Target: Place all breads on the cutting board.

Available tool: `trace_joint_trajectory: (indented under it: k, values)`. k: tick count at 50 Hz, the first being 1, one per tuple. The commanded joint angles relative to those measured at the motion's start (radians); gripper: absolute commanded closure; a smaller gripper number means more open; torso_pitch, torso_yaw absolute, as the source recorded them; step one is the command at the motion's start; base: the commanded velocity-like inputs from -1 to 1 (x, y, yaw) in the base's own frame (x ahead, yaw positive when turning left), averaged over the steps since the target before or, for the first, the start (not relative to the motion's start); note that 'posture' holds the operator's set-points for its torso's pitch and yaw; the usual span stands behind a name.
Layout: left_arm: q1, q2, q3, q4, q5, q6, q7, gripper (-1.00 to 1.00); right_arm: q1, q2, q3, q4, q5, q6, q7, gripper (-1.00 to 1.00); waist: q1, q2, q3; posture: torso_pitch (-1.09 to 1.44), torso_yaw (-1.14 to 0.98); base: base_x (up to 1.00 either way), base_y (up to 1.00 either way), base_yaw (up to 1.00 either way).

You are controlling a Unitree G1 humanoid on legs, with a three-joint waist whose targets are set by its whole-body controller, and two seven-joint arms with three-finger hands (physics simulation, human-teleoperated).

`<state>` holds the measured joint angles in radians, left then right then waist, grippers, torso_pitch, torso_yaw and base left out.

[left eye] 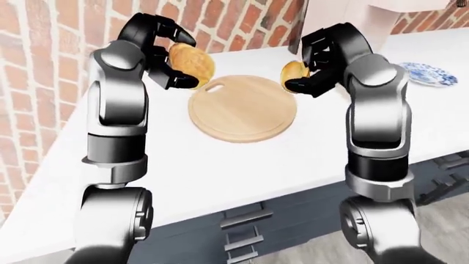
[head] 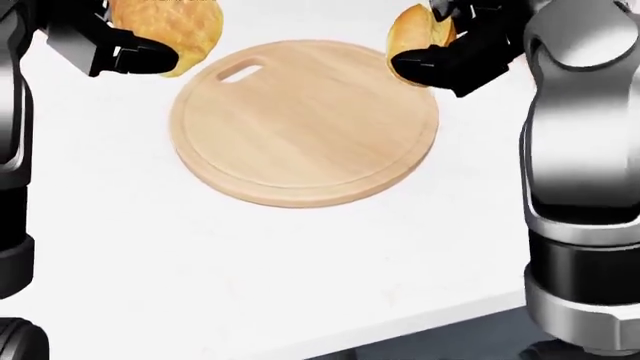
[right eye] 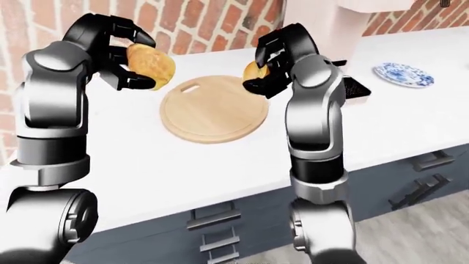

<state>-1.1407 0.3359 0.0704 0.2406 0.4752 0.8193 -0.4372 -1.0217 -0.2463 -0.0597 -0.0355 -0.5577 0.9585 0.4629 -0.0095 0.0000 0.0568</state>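
Observation:
A round wooden cutting board (head: 305, 124) with a handle slot lies bare on the white counter. My left hand (head: 125, 41) is shut on a large golden bread roll (head: 175, 26), held above the board's upper left edge. My right hand (head: 445, 52) is shut on a smaller bread roll (head: 415, 31), held over the board's upper right rim. In the left-eye view both rolls, the large roll (left eye: 192, 61) and the small roll (left eye: 293, 70), hang above the counter on either side of the board (left eye: 242, 109).
The white counter (head: 200, 262) runs along a brick wall (left eye: 44, 60). A blue patterned plate (right eye: 401, 73) rests far right on the counter, and a dark object (right eye: 354, 89) lies behind my right arm. Grey drawers with handles (right eye: 213, 217) sit below the counter edge.

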Motion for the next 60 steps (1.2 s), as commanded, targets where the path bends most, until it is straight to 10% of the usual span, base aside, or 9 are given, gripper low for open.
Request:
trace_joint_trajectory:
  k: [1,28,50,60]
  values:
    - [-0.039,0.017,0.016,-0.034,0.008,-0.024,0.013,1.0,-0.04,-0.011,-0.01,-0.023,0.006,-0.035,-0.03,1.0,0.0,-0.001,-0.033,0.0,0.0,0.0,0.0,0.0]
    - [-0.032,0.006,0.014,-0.027,0.009,-0.042,0.02,1.0,-0.257,0.018,0.009,0.726,0.133,-0.463,-0.375,1.0,0.008,-0.001,-0.045,0.0,0.0,0.0,0.0,0.0]
    - [-0.033,0.014,0.016,-0.039,0.015,-0.032,0.008,1.0,-0.241,0.057,0.031,0.859,0.079,-0.522,-0.387,1.0,0.013,-0.001,-0.051,0.0,0.0,0.0,0.0,0.0]
    - [-0.055,0.011,0.012,-0.032,0.02,-0.024,0.005,1.0,-0.206,0.069,0.036,0.876,0.082,-0.556,-0.397,0.42,0.012,-0.002,-0.052,0.0,0.0,0.0,0.0,0.0]
